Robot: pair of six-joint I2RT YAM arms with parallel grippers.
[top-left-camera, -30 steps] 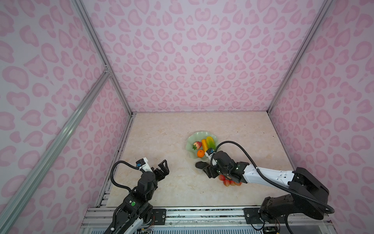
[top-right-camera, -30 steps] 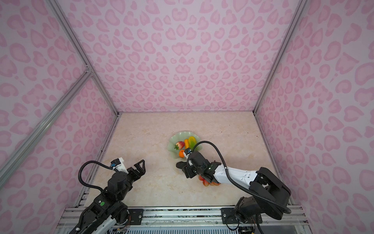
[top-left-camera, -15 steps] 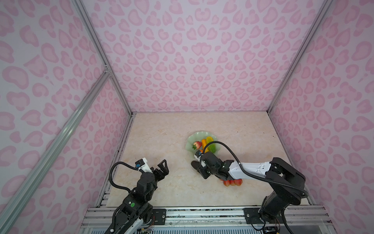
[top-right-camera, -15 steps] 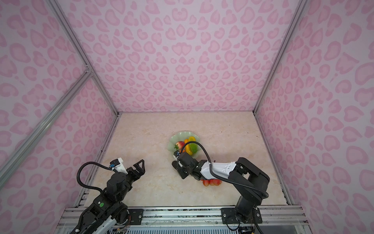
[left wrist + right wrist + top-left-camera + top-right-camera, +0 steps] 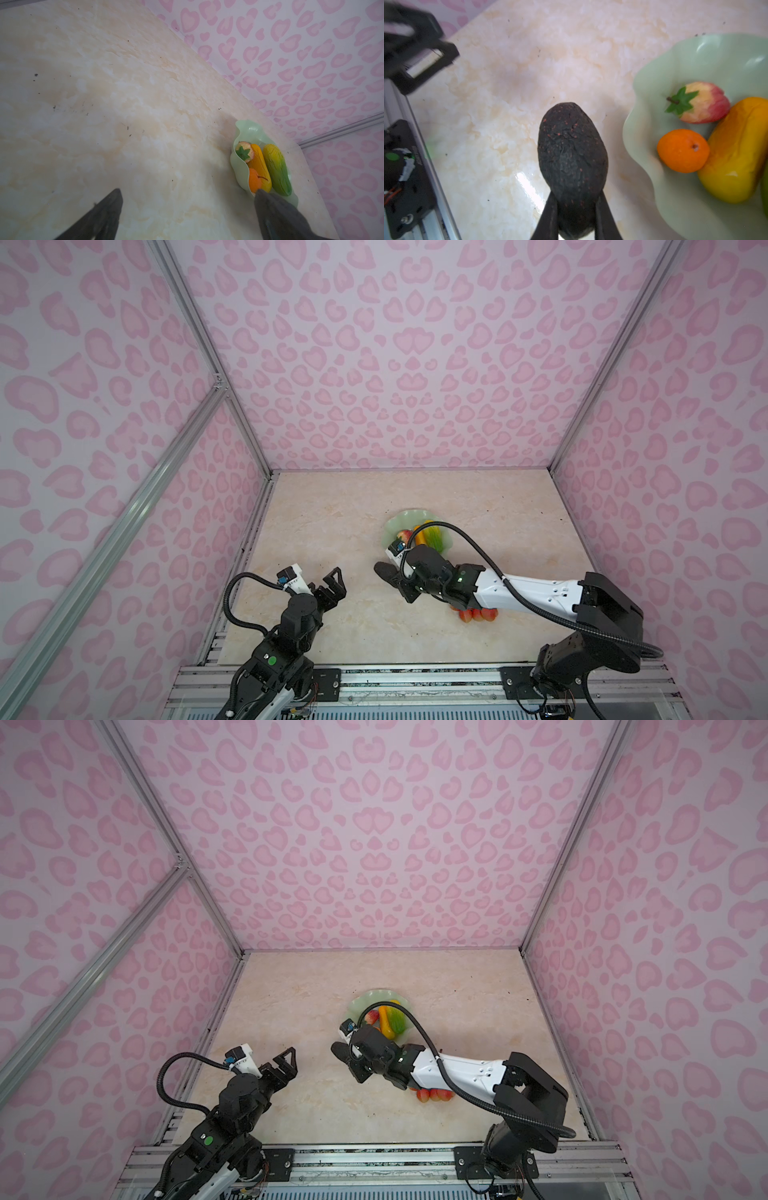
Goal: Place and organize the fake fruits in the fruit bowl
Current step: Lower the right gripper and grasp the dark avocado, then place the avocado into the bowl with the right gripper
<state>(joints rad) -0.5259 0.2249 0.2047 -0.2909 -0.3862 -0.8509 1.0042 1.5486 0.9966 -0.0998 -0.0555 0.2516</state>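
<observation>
My right gripper (image 5: 576, 197) is shut on the narrow end of a dark blackish avocado-like fruit (image 5: 572, 149), low over the table just left of the fruit bowl (image 5: 695, 52). Both top views show this grip (image 5: 399, 580) (image 5: 357, 1065). In the mint-green bowl (image 5: 405, 514) lie a red strawberry (image 5: 702, 104), an orange ball (image 5: 683, 150), a yellow-orange oblong (image 5: 735, 149) and a green-yellow oblong (image 5: 277, 168). A bunch of red berries (image 5: 478, 614) lies on the table, partly hidden under the right arm. My left gripper (image 5: 330, 587) stands open at the front left, holding nothing.
Pink patterned walls (image 5: 415, 364) close in the marble tabletop (image 5: 332, 510) at the back and on both sides. A metal rail (image 5: 415, 676) with the arm bases runs along the front edge. The left arm (image 5: 409, 52) shows blurred in the right wrist view.
My right gripper closed its jaws round the dark fruit, lifted it and carried it left. The left arm has barely moved.
</observation>
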